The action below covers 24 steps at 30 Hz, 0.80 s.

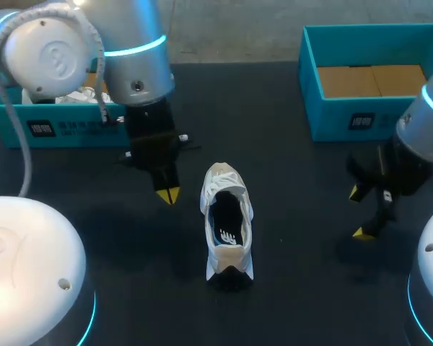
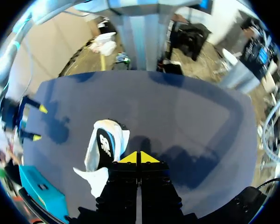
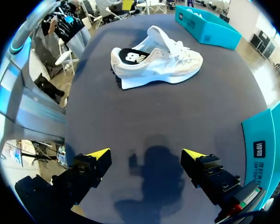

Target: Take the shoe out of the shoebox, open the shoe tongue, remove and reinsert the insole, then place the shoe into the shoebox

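— White shoe (image 1: 227, 223): where is it?
— Out, upright on the tabletop (image 1: 303, 288), insole (image 1: 229, 234) inside. My left fingers (image 2: 129, 158) are pressed together beside it, my right fingers (image 3: 99, 154) spread, well apart.
— What's left?
— Boxing it in the teal shoebox (image 1: 368, 119), at least.

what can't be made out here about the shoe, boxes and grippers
Head view: the left arm covers most of the teal cardboard box at the left; contents unclear.
Head view: the tongue of the white and cream sneaker hides the front of its dark insole.
Left wrist view: the shut left gripper hides part of the sneaker.
Right wrist view: the rim cuts off the teal shoebox at the right.
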### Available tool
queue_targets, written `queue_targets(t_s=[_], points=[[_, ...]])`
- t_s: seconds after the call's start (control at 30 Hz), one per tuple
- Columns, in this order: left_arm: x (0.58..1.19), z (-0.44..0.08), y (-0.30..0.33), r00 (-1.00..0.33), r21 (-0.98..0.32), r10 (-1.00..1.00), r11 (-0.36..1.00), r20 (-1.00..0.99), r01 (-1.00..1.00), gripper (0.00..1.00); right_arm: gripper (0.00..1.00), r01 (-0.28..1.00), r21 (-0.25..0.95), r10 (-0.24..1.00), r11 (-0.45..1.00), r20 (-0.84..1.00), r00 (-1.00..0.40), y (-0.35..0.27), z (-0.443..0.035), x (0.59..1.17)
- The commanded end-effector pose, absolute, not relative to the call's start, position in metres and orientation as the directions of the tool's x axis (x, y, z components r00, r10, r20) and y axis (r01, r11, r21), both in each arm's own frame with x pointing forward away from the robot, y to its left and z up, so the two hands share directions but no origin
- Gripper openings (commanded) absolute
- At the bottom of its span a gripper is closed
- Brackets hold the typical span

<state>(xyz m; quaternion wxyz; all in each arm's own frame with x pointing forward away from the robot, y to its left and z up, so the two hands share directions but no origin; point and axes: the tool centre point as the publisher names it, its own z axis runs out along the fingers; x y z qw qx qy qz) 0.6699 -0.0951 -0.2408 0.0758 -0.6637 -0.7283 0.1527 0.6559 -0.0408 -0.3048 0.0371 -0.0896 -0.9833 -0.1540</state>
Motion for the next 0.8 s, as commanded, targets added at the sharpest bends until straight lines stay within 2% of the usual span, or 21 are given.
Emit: queue_targets(t_s=[0.03,0.37,0.67,0.8], points=[[0.675,-0.246,-0.124,-0.021,-0.307,1.0,0.021,0.005,0.951,0.0,1.0,0.186,0.331,0.167,0.925,0.087,-0.982,-0.052,-0.306,0.645],[0.668,-0.259,-0.15,0.166,-0.268,0.985,-0.149,0.041,0.952,0.0,1.0,0.186,0.331,0.167,0.925,0.087,-0.982,-0.052,-0.306,0.645],[0.668,-0.259,-0.15,0.166,-0.268,0.985,-0.149,0.041,0.952,0.0,1.0,0.186,0.331,0.167,0.925,0.087,-0.982,-0.052,-0.306,0.645],[0.661,-0.285,-0.158,0.186,-0.292,0.982,-0.166,0.043,0.942,0.0,1.0,0.186,0.331,0.167,0.925,0.087,-0.982,-0.052,-0.306,0.645]])
